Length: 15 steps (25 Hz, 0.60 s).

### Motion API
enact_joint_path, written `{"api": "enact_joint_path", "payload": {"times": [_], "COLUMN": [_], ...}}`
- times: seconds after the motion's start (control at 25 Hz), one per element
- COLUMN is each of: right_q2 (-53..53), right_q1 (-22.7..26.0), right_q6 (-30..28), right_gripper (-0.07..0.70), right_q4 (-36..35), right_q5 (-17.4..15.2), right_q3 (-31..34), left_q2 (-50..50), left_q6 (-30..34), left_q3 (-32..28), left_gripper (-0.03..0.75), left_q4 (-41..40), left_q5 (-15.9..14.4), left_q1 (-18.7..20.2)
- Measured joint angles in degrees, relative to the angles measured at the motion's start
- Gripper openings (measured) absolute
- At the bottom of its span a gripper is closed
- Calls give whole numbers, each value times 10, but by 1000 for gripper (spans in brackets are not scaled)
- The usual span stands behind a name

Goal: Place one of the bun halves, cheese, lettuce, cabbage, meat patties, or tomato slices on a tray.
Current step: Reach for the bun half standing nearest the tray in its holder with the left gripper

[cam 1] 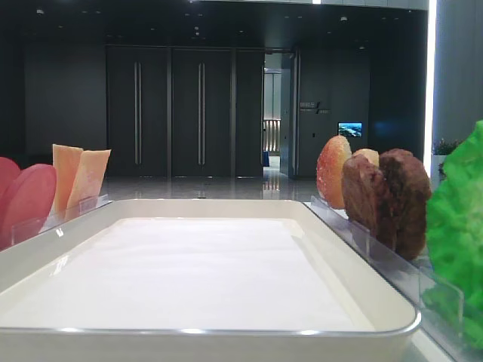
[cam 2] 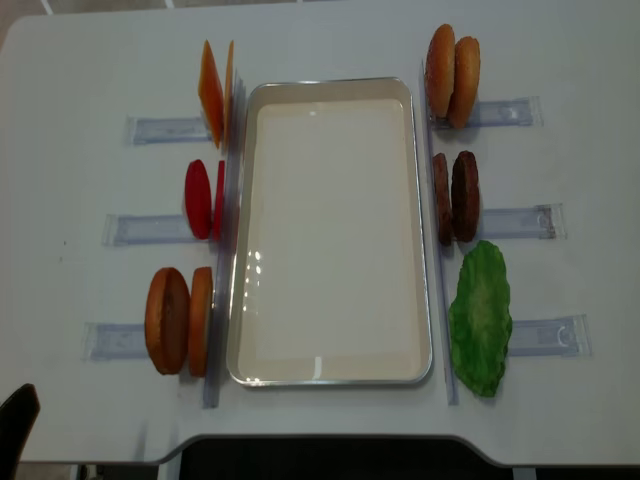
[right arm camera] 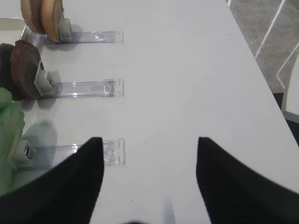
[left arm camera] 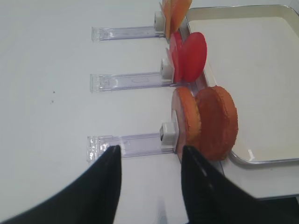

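The white tray (cam 2: 335, 230) lies in the middle of the table (cam 2: 560, 60) with nothing on its floor. Along its left side stand the cheese (cam 2: 213, 92), two red discs (cam 2: 200, 198) and a pair of bun halves (cam 2: 178, 320); along its right side stand more bun halves (cam 2: 452, 75), the meat patties (cam 2: 456, 196) and the lettuce (cam 2: 480, 318). The left claw (left arm camera: 149, 186) hangs with its jaws apart and empty, just short of the near left buns. The right claw (right arm camera: 149, 182) is likewise spread wide and holds nothing, with the lettuce off to its left
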State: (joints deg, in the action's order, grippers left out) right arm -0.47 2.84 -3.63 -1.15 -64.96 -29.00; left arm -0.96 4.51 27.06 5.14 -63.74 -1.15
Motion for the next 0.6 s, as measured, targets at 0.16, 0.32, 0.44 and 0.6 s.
{"api": "enact_joint_path", "payload": {"times": [0.16,0.32,0.44,0.6], "right_q2": [0,0,0,0], "right_q1": [0,0,0,0], "right_q6": [0,0,0,0], "right_gripper": [416,416,416,416], "right_q4": [0,0,0,0], "right_q5": [0,0,0,0], "right_q3": [0,0,0,0], "left_q2": [0,0,0,15], "left_q6": [0,0,-2,-4], "left_q3": [0,0,0,20], "left_gripper": [328,328,328,328], "left_q4": [0,0,-2,-11], "left_q5": [0,0,-1,-32], "left_q1": [0,0,0,0]}}
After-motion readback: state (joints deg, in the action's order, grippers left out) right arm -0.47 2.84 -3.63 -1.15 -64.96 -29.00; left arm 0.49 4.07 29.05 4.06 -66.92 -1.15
